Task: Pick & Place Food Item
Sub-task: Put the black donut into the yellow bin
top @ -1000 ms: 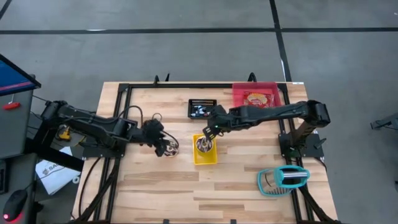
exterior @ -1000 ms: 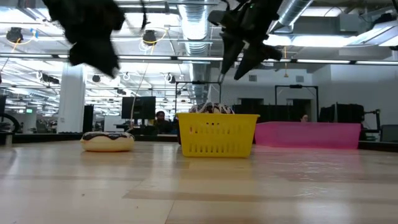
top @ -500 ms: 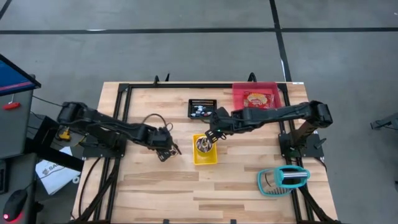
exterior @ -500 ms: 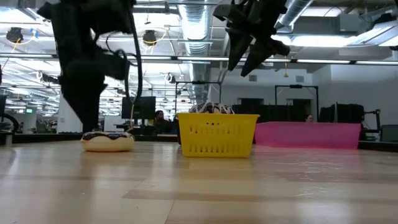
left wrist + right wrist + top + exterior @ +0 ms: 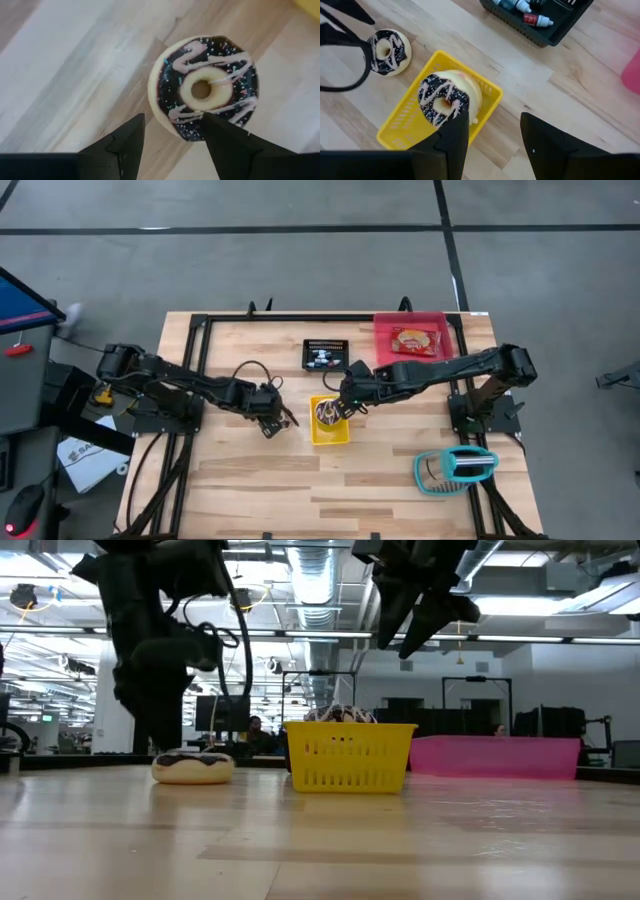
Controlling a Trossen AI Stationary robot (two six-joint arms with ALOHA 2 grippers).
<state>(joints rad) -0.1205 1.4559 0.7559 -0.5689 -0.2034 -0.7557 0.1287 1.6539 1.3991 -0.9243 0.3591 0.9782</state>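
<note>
A chocolate-iced donut (image 5: 202, 92) with pink drizzle lies flat on the wooden table (image 5: 380, 470), left of the yellow basket (image 5: 331, 423). My left gripper (image 5: 172, 120) is open and down at this donut, pointing steeply down, one finger at its rim and the other over bare table. Inside the basket (image 5: 440, 117) another iced donut (image 5: 447, 100) lies face up. My right gripper (image 5: 492, 117) hangs open and empty high above the basket's far right side (image 5: 415, 615). My left gripper comes from above, slanting from the table's left. One finger (image 5: 225, 140) lies over the donut's rim (image 5: 192, 131) nearest the gripper and hides the place of contact. The other finger (image 5: 127, 142) stands beside the donut. The donut rests flat on the table.
A black tray (image 5: 325, 355) of small bottles sits at the far middle. A pink bin (image 5: 410, 337) with a packaged food item stands at the far right. A teal basket (image 5: 455, 470) is at the near right. Black frame rails (image 5: 200, 330) edge the table.
My left gripper has come down, tipping more steeply, to the donut on the table. That donut has slid a little along the table toward the yellow basket. My right gripper has drifted slightly while staying high above the basket.
</note>
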